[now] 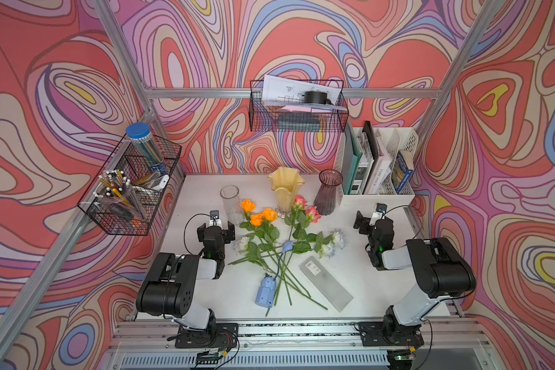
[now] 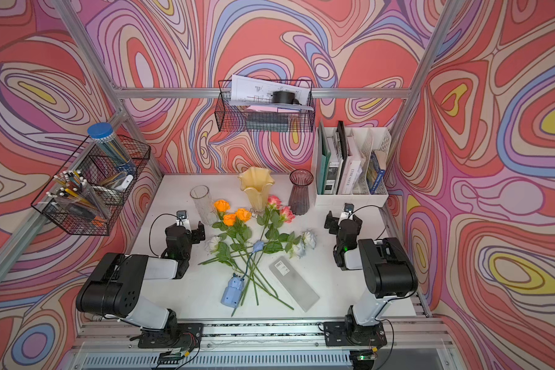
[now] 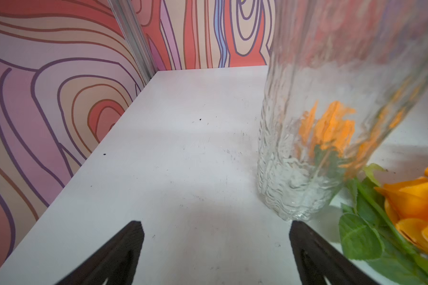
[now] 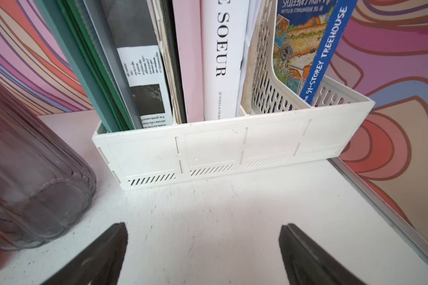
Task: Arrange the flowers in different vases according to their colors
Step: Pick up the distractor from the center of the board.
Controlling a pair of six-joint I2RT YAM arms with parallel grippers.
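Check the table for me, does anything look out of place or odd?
Yes. A blue toy on a cord lies across the stems of the flowers, which lie in a crossed heap. A frosted flat case with a barcode label lies askew beside them. Nothing looks spilled or broken.

We see swirling red, lilac and cream walls (image 1: 61, 80) around a white bench (image 1: 375, 288), with aluminium frame bars (image 1: 205, 93), two hanging black wire baskets (image 1: 297, 121) and a white file rack (image 1: 378, 197).

flowers (image 1: 271, 235) heaped on table (image 1: 234, 296), vases (image 1: 285, 189) standing behind them
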